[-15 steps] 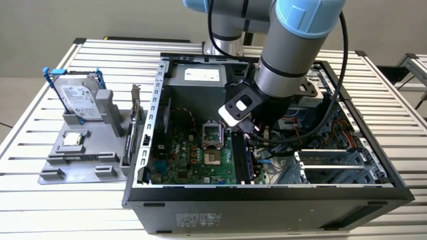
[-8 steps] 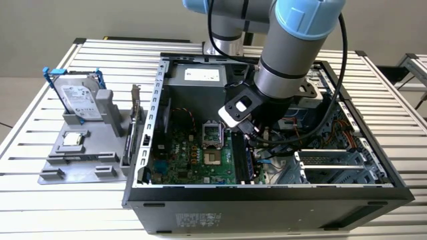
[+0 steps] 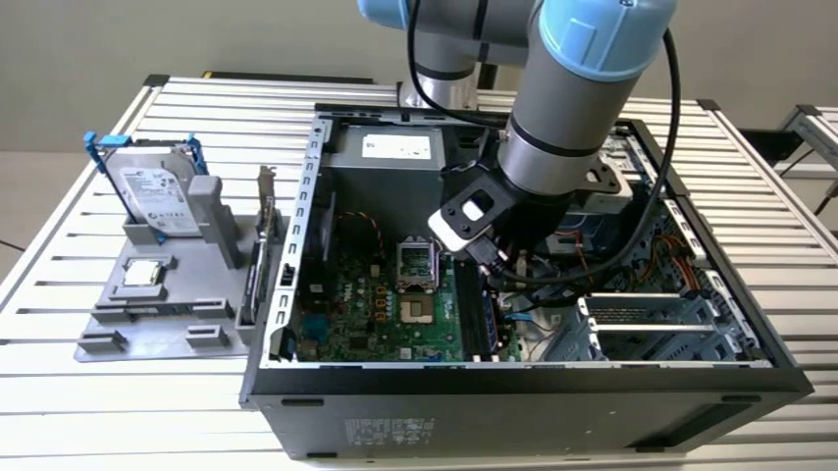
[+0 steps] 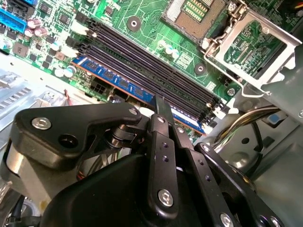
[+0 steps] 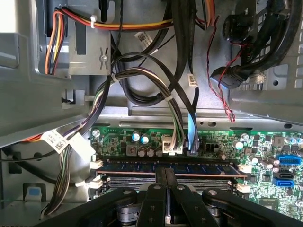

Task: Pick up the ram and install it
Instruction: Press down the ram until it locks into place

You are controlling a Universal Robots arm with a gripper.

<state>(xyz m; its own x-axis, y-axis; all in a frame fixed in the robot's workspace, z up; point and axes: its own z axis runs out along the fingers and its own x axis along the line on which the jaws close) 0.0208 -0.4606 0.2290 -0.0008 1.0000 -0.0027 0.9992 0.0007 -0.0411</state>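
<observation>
Left to right in the exterior view: parts tray (image 3: pixel 157 324) w/ hard drive (image 3: pixel 155 194), then the open case (image 3: pixel 524 378). Gripper (image 4: pixel 163 106) is clenched on the ram (image 5: pixel 168 167), which sits in the outermost slot of the motherboard (image 3: pixel 380 304). Risk: uneven push leaves one end unlatched. Cables (image 5: pixel 161 90) crowd nearby.

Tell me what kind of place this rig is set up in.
Probably a robotics lab bench for PC assembly trials. An open computer case lies on a slatted aluminium table, a grey fixture tray holds a hard drive, and the gripper sits over the ram at the motherboard's slots.
</observation>
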